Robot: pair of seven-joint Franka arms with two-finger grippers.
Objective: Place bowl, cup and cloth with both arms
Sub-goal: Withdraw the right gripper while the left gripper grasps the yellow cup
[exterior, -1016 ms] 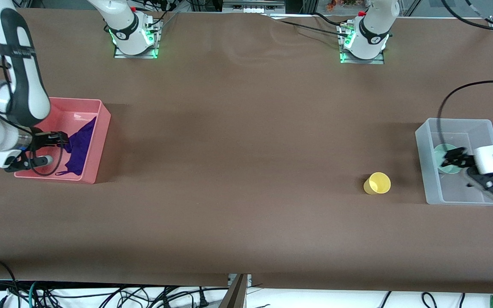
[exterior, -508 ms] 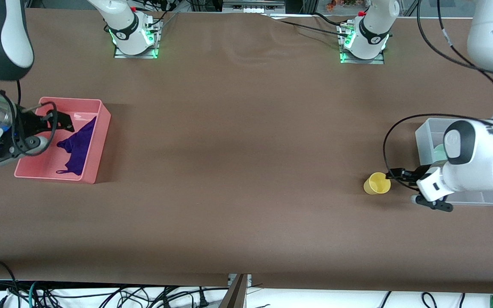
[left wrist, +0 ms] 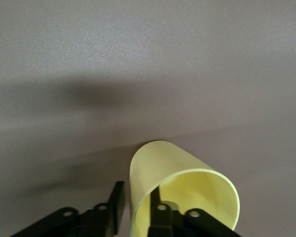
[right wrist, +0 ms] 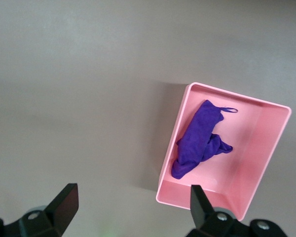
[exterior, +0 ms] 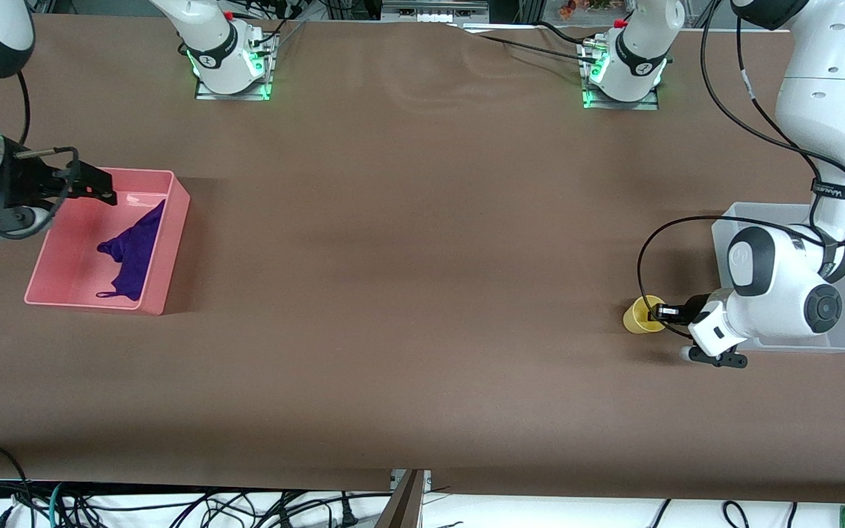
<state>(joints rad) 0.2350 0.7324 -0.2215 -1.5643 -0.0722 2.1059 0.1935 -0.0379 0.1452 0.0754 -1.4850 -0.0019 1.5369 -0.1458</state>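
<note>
The yellow cup (exterior: 639,315) stands on the brown table beside the clear bin (exterior: 720,236), nearer the table's middle. My left gripper (exterior: 659,314) is at its rim. In the left wrist view my left gripper (left wrist: 138,190) straddles the cup's (left wrist: 158,163) wall, one finger inside and one outside, with a small gap showing outside. The purple cloth (exterior: 131,249) lies loose in the pink bin (exterior: 175,238). My right gripper (exterior: 103,194) is open and empty above the bin's farther edge. The right wrist view shows my right gripper (right wrist: 132,195) and the cloth (right wrist: 200,138). The bowl is hidden by the left arm.
The pink bin (right wrist: 237,96) sits at the right arm's end of the table and the clear bin at the left arm's end. The left arm's elbow and cable hang over the clear bin. The two arm bases (exterior: 228,59) stand along the farther edge.
My left gripper left the bowl in the clear bin and moved to the cup's rim. My right gripper opened fully and rose away from the pink bin.
</note>
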